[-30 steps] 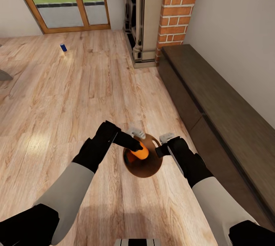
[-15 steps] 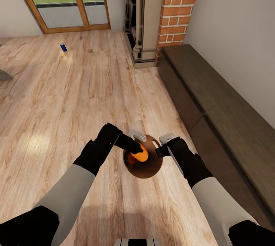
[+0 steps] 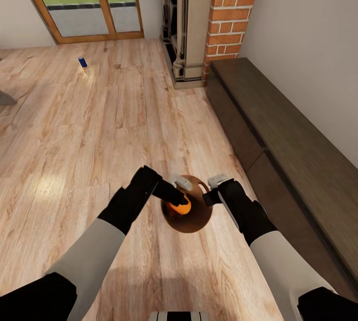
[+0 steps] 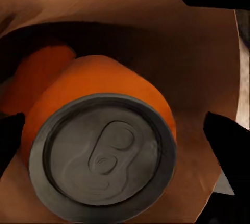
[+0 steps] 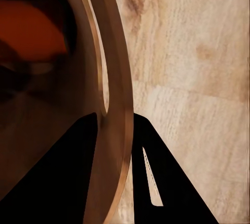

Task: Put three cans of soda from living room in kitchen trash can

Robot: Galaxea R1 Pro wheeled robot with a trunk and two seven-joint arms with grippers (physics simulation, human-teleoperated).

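Note:
An orange can of soda (image 3: 180, 207) sits in the mouth of the tash can (image 3: 191, 221), which is held above the wood floor. My left gripper (image 3: 177, 193) hangs over it, open; in the left wrist view the can (image 4: 101, 151) lies top-up between the spread fingers (image 4: 229, 146) with a gap on one side. A second orange can (image 4: 41, 73) lies deeper against the coppery inner wall (image 4: 198, 52). My right gripper (image 3: 211, 190) is shut on the tash can's rim (image 5: 112, 104). A dark blue can (image 3: 82, 61) stands far off on the floor near the glass doors.
A long dark low cabinet (image 3: 288, 142) runs along the wall on the right, close to my right arm. The red-brick fireplace (image 3: 228, 17) and its stone surround stand ahead. Wood-framed glass doors (image 3: 84, 7) close the far left.
My left gripper has moved right and lower over the tash can. The orange can has sunk from the gripper's tip into the tash can's mouth. The right arm has held still.

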